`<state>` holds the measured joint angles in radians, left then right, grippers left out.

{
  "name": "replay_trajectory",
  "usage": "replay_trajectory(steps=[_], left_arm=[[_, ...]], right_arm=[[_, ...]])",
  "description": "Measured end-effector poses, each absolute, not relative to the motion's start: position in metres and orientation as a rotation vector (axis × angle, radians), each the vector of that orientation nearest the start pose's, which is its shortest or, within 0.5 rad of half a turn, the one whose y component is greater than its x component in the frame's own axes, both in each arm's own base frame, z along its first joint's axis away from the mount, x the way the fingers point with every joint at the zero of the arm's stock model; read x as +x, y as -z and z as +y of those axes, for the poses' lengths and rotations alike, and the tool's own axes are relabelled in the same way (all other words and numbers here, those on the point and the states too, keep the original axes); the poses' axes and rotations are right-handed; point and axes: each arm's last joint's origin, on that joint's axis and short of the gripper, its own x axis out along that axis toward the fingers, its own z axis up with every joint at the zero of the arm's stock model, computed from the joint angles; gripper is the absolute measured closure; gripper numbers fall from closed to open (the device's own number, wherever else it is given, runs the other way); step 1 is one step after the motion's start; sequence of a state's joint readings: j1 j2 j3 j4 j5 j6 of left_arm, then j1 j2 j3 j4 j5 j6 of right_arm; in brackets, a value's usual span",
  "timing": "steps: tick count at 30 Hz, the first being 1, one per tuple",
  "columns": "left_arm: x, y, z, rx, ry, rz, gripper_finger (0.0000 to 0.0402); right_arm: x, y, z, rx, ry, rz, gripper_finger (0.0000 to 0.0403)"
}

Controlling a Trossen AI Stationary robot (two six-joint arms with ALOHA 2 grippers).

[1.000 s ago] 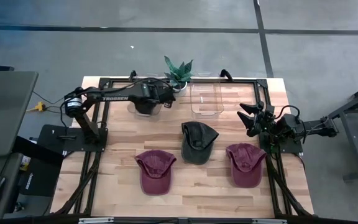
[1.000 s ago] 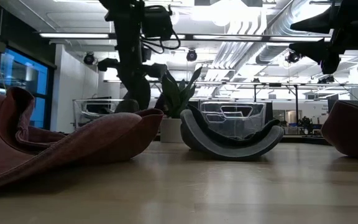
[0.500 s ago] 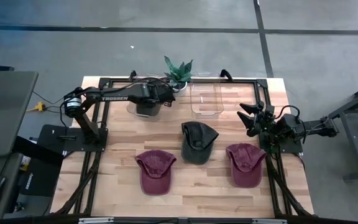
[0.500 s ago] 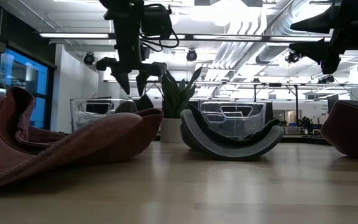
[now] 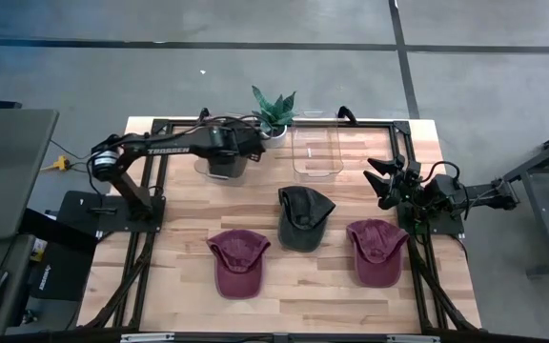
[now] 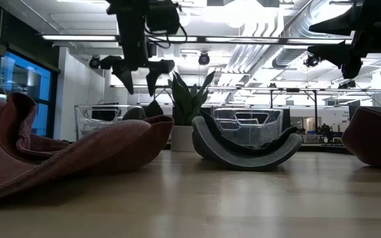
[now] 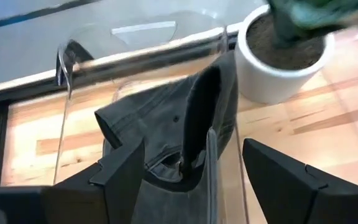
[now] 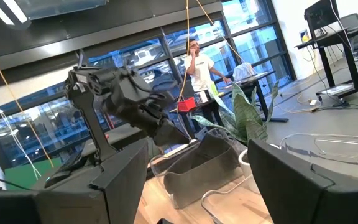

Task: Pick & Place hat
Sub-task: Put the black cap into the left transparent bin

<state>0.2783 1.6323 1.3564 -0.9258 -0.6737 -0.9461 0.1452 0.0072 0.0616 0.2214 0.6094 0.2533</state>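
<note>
Hats number four: a dark grey cap [image 7: 166,134] lies crumpled in the left clear bin [image 5: 219,164] at the desk's far edge, directly under the left gripper [image 6: 138,74], whose jaws hang spread wide and empty above it. A second clear bin [image 5: 315,152] beside it holds nothing. On the open wood sit another dark cap [image 5: 303,217] mid-desk, and two maroon caps [image 5: 237,261] [image 5: 377,250] nearer the front edge. The right gripper [image 5: 385,181] waits at the right edge, jaws spread, empty. One potted plant [image 5: 274,110] stands at the far edge.
</note>
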Motion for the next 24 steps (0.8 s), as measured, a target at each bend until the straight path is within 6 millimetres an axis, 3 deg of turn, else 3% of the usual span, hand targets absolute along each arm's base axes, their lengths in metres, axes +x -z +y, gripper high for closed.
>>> replay_trajectory(steps=[7, 24], left_arm=[[0.294, -0.289, 0.095, -0.517, -1.283, 0.692, 0.014], [0.272, -0.322, 0.051, -0.645, -0.989, 0.747, 0.014]], right_arm=[[0.087, -0.203, -0.004, 0.35, 0.428, -0.316, 0.0132], [0.087, -0.203, -0.004, 0.35, 0.427, -0.316, 0.0132]])
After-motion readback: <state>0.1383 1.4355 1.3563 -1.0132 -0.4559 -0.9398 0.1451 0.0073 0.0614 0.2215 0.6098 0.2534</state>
